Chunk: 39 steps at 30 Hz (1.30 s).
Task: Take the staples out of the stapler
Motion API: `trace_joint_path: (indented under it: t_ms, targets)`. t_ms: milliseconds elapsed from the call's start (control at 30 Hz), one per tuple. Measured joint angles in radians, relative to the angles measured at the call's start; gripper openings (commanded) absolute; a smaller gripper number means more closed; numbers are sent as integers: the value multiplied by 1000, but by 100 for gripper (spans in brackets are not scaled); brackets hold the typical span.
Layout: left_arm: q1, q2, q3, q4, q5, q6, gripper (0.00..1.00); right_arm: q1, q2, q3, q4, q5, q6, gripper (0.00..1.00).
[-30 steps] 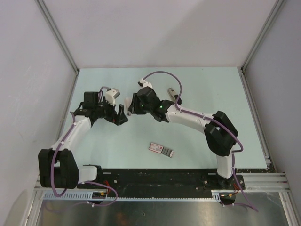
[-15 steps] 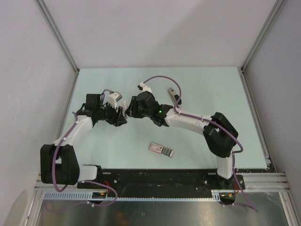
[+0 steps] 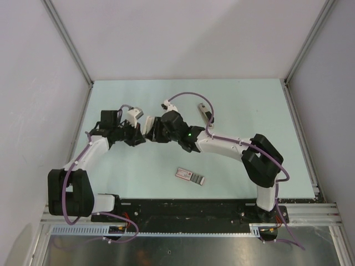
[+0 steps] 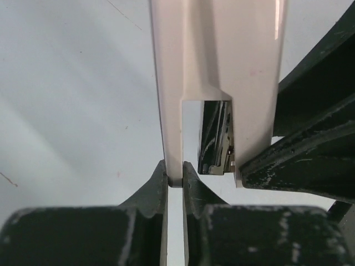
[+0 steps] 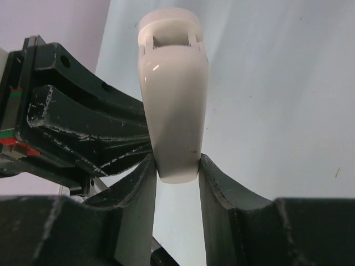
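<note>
The white stapler hangs above the table between both arms. In the left wrist view my left gripper is shut on a thin white side wall of the stapler. A dark shiny metal channel shows in its open slot. My right gripper is shut on the rounded white end of the stapler. From above, the left gripper and the right gripper meet at the stapler. The staples are hidden; I can pick out none.
A flat pink-and-grey packet lies on the pale green table in front of the arms. A slim pale bar with dark markings lies at the back behind the right arm. White walls with metal rails enclose the table on three sides.
The right arm carried the stapler to the left gripper. The left gripper, wide open a second ago, has shut on the stapler's side wall.
</note>
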State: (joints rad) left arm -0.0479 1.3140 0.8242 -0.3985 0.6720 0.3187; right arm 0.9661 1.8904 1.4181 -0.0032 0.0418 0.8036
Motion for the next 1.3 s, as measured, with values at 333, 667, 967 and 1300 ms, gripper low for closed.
trace_joint_path:
  t_ms: [333, 667, 967, 1300]
  targets:
    - [-9, -56, -79, 1, -41, 111, 2, 12, -14, -79, 34, -71, -48, 0]
    - [-15, -106, -158, 37, -214, 311, 1, 14, -45, -159, 50, -160, -174, 0]
    - [-32, -110, -235, 105, -372, 454, 1, 8, -82, -230, 44, -177, -283, 0]
    - [-209, -239, -405, 241, -635, 607, 1, 4, -105, -265, 25, -175, -346, 0]
